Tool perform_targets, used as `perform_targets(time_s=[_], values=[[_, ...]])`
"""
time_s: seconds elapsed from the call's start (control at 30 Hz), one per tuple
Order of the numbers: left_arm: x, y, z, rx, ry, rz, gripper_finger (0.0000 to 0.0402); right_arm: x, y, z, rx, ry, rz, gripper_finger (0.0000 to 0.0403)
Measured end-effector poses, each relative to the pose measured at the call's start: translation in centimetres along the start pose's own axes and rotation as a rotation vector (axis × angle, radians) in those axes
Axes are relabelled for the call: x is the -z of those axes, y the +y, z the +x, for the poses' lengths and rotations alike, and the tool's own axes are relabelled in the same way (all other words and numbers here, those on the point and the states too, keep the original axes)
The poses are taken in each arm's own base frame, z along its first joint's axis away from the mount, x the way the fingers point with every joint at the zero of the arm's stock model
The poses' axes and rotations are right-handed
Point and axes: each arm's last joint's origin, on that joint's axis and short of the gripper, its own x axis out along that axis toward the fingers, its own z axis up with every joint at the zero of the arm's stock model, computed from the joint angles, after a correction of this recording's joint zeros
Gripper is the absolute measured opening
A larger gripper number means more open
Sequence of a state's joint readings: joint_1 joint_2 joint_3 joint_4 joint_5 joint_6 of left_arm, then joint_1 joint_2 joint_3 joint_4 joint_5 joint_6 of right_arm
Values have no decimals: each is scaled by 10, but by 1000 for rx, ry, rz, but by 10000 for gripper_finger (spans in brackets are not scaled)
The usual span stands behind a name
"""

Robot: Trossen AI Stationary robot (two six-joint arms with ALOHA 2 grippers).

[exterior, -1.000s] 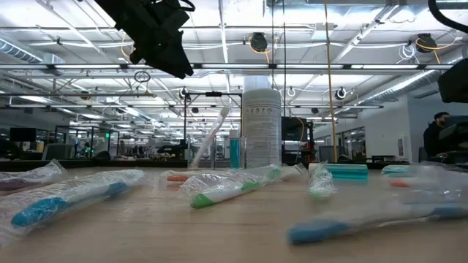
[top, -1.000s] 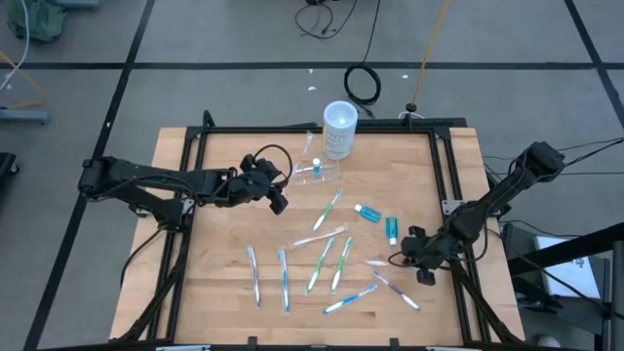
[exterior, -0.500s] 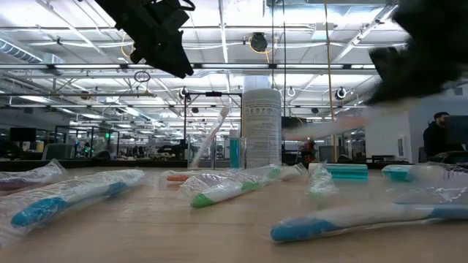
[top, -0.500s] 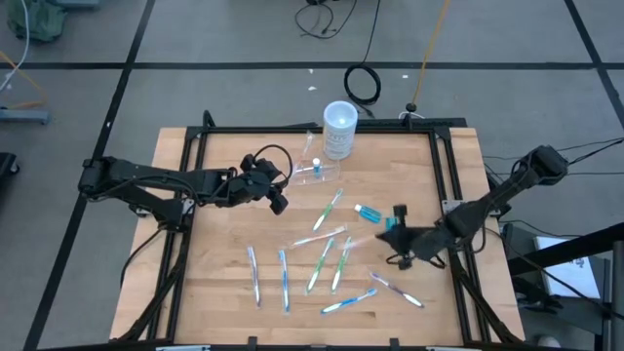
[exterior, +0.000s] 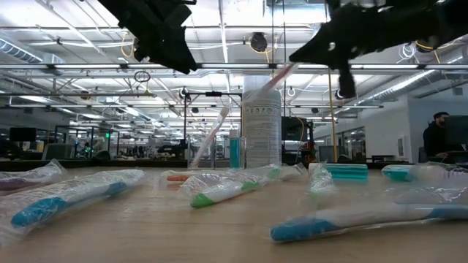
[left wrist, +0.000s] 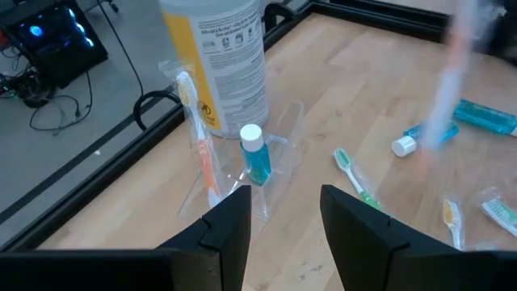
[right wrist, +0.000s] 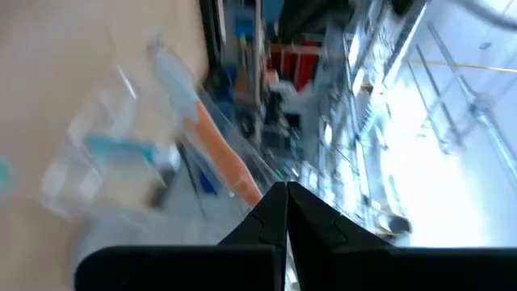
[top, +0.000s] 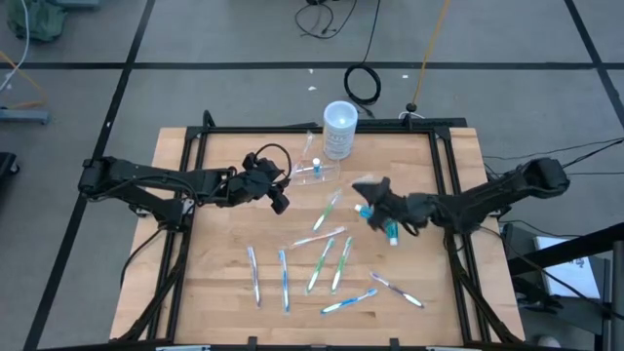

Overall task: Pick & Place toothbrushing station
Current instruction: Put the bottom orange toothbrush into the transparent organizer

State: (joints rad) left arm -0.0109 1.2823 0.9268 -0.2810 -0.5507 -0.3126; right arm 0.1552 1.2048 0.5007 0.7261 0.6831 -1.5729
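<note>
The toothbrushing station [top: 314, 173] is a small clear holder standing on the table's far middle, next to the white cup [top: 338, 130]. It holds an orange toothbrush and a small blue bottle, which show in the left wrist view [left wrist: 257, 162]. My left gripper [top: 278, 200] hovers open just left of the station, which lies ahead of its fingers [left wrist: 287, 218]. My right gripper [top: 375, 200] is in the air right of the station, shut on a wrapped toothbrush with an orange handle [right wrist: 218, 149], which also shows in the low view [exterior: 281, 73]. My right gripper pinches the wrapped toothbrush by the end of its orange handle [right wrist: 252, 190] between its two shut fingers. The brush sticks out past the fingertips toward the station. It is lifted clear of the table.
Several wrapped toothbrushes [top: 322, 258] lie across the table's middle and near part. Two teal tubes [top: 392, 230] lie under the right arm. A black frame [top: 448, 175] runs along the table's edges. A person [exterior: 439, 135] is far off in the room.
My right gripper has risen from the table's near right part and gone toward the far left, toward the station. It carries the wrapped toothbrush, which lay on the table beside it and is now lifted clear.
</note>
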Motion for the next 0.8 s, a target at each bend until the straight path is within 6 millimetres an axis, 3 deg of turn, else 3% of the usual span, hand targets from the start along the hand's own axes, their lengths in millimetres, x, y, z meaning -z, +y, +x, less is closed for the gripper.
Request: perform_targets(time_s=[0.2,0.43,0.8], values=[[0,0,0,0,-1,3,157,25,0,40,34,177,-120,0],[0,0,0,0,0,4,157,43,13,78,-76,292,-343,0],[1,0,0,-1,5,6,157,41,47,93,-210,273,-537,0]])
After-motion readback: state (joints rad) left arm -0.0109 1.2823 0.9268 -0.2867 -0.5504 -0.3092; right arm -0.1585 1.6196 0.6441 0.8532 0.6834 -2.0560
